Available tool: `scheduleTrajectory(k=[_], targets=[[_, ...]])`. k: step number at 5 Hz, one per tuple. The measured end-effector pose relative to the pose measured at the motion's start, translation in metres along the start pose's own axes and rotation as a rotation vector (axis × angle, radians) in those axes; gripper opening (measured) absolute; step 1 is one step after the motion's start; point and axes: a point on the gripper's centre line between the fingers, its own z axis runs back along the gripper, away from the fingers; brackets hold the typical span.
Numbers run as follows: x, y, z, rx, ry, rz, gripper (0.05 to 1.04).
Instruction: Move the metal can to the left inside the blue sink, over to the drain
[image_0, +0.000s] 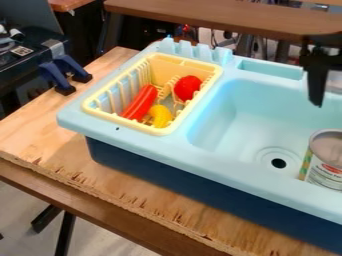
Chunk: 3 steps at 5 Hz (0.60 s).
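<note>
While the claw (317, 98) hangs, can (326, 162) below.

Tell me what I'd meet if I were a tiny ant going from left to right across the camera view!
Blue clamps → long red toy → yellow toy → round red toy → sink drain → can.

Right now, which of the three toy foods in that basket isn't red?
The yellow piece, at the end of the basket nearest the camera; the long piece and the round one are both red.
</note>
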Motion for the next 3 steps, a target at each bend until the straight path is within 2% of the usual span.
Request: scheduleTrajectory(k=[1, 2, 3], targets=[[-0.006, 0.008, -0.012, 0.046, 0.079, -0.021, 0.999], [-0.008, 0.005, -0.016, 0.011, 0.1, -0.018, 0.999], [-0.019, 0.006, -0.034, 0.054, 0.202, -0.05, 0.999]])
